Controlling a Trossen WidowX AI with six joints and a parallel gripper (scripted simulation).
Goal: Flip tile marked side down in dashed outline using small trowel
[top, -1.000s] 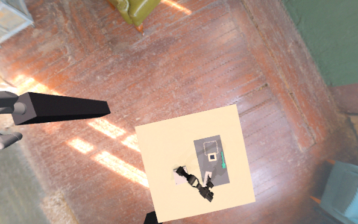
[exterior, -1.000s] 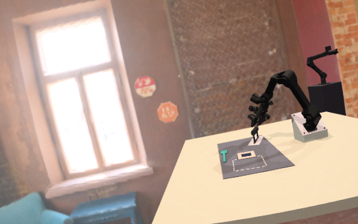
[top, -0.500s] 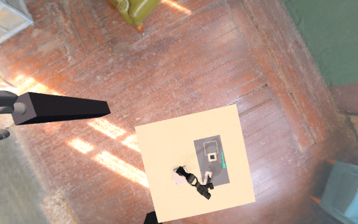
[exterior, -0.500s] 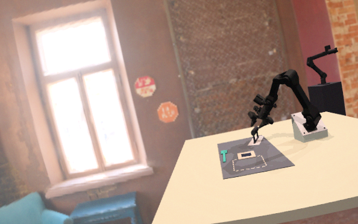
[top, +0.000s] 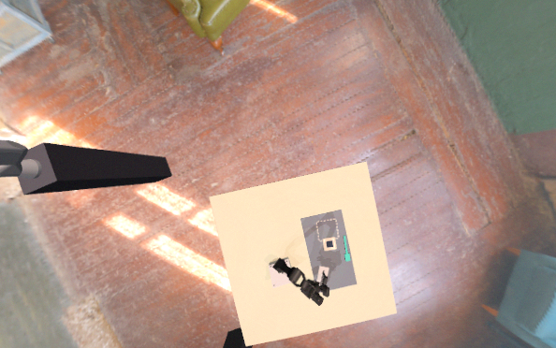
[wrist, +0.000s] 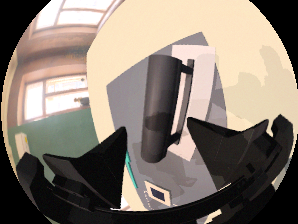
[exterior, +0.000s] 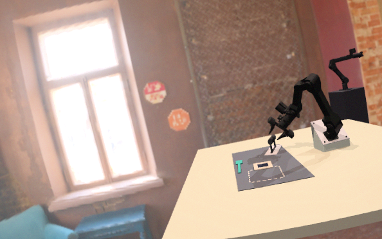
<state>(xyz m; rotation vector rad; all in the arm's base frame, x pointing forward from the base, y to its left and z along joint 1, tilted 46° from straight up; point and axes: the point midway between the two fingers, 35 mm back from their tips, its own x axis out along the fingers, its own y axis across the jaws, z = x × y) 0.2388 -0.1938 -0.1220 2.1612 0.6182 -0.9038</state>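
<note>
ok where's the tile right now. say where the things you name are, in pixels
In the top view the tile (top: 334, 244) (exterior: 256, 166) (wrist: 165, 197) lies on the mat (top: 346, 276) (exterior: 289, 177) (wrist: 120, 100), between the dashed outline (top: 317, 228) (exterior: 249, 177) and the white plate (top: 323, 269) (exterior: 269, 153) (wrist: 204, 75), left of the green T-shaped piece (top: 347, 256) (exterior: 238, 162) (wrist: 130, 170).

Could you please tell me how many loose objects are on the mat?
3: the tile beside the dashed outline, the trowel nearer the arm, the green T-shaped piece along an edge.

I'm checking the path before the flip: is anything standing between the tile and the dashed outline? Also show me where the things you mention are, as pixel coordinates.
Nothing visible is: the tile (top: 329, 243) (exterior: 263, 165) (wrist: 157, 193) lies right by one edge of the dashed outline (top: 317, 230) (exterior: 249, 176) (wrist: 146, 199), and the teal tool (top: 345, 248) (exterior: 238, 165) (wrist: 131, 170) is off to the side.
</note>
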